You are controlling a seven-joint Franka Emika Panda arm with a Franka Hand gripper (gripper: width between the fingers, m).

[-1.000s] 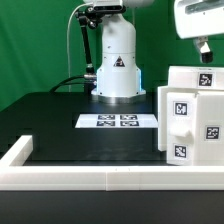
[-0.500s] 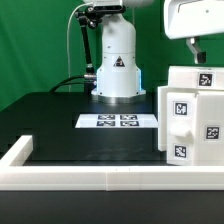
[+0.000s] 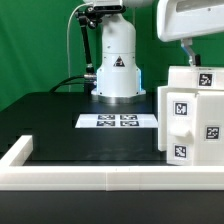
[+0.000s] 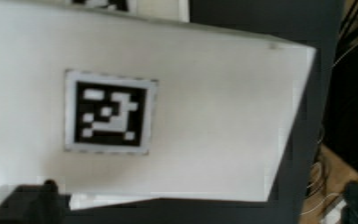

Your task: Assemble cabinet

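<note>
The white cabinet body (image 3: 195,125) stands at the exterior view's right, with several square tags on its front. A smaller white piece (image 3: 193,78) with one tag lies on top of it. My gripper (image 3: 199,52) hangs just above that top piece, apart from it, under the white hand at the top right. In the wrist view a white tagged panel (image 4: 149,100) fills most of the frame. One dark fingertip (image 4: 23,202) shows at its near edge. The jaws stand wide apart with nothing between them.
The marker board (image 3: 118,121) lies flat in the middle of the black table. The low white border frame (image 3: 90,178) runs along the front and the left. The arm's white base (image 3: 117,65) stands behind, with a cable to its left.
The white hand has moved toward the exterior view's left above the cabinet's top piece. The cabinet parts have not moved.
</note>
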